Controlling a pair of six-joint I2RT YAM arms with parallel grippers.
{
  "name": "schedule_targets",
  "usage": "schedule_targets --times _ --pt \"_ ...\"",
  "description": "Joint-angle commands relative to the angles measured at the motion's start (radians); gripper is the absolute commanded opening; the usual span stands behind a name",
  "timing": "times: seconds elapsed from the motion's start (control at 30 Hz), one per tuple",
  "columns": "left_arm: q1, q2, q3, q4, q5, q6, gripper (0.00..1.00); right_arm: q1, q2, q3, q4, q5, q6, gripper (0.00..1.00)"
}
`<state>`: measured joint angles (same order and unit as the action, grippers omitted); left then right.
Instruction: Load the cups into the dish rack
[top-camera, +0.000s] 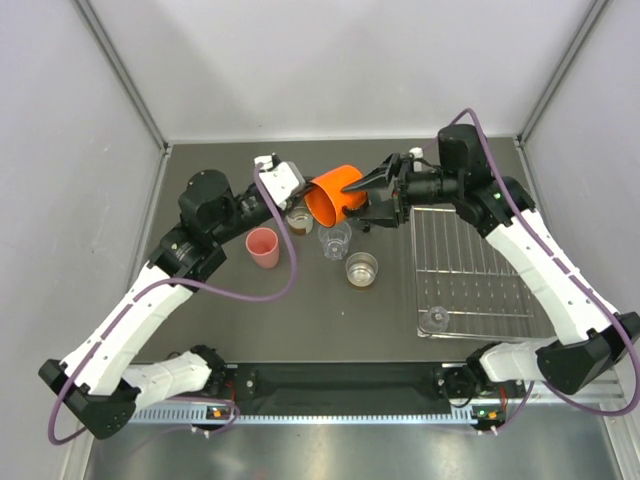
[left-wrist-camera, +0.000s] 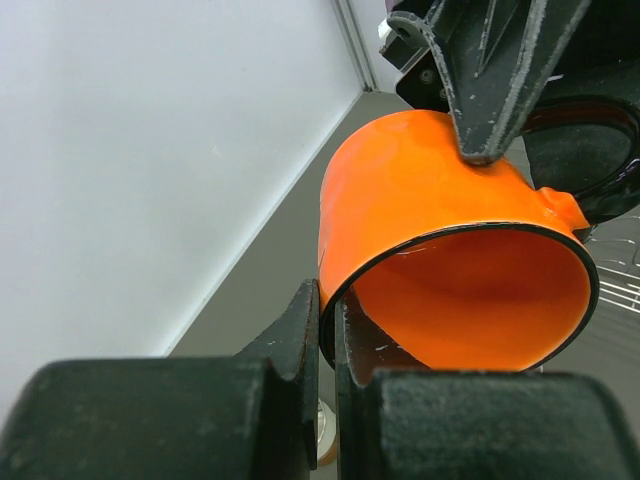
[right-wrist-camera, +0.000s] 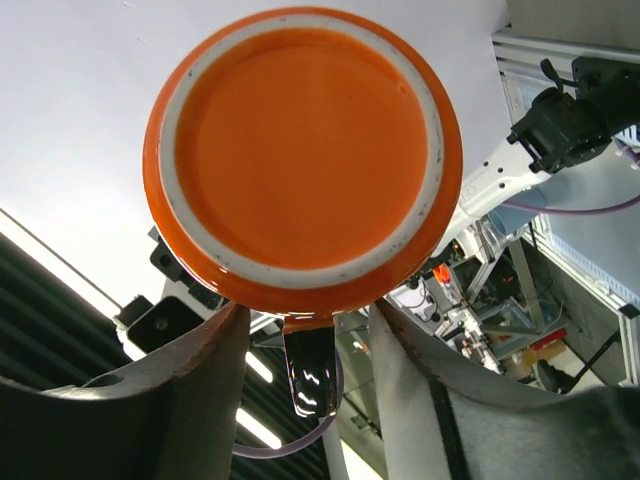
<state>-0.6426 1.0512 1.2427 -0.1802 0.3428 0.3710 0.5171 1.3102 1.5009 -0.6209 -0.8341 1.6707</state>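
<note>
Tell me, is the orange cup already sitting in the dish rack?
No, the orange cup is held up on its side to the left of the dish rack, which holds only a clear cup.

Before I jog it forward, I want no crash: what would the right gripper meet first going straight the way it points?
The orange cup, whose base faces the right gripper head-on, very close. The left gripper pinches the cup's rim on the far side, so it would likely come next.
</note>
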Motion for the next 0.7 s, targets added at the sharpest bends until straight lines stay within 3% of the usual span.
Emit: schedule_targets --times 0.0,0.17,0.3,0.43,0.67 --pt "-0.02 0.007 0.061 0.157 0.062 0.002 0.0 0.032 -0.023 0.013 0.066 -0.005 0.044 0.48" --pt "-0.035 0.013 0.073 0.142 0.065 0.016 0.0 0.058 -0.022 0.004 0.099 -0.003 0.064 0.4" --pt "-0.043 0.012 0.075 0.131 0.068 0.022 0.0 0.069 -0.022 -0.016 0.128 0.001 0.078 0.26" --pt "-0.048 0.007 0.073 0.127 0.068 0.022 0.0 0.08 -0.022 -0.027 0.161 -0.005 0.084 0.0" --pt "-0.049 -0.011 0.063 0.131 0.068 -0.004 0.0 0.084 -0.057 -0.085 0.161 0.013 0.025 0.0"
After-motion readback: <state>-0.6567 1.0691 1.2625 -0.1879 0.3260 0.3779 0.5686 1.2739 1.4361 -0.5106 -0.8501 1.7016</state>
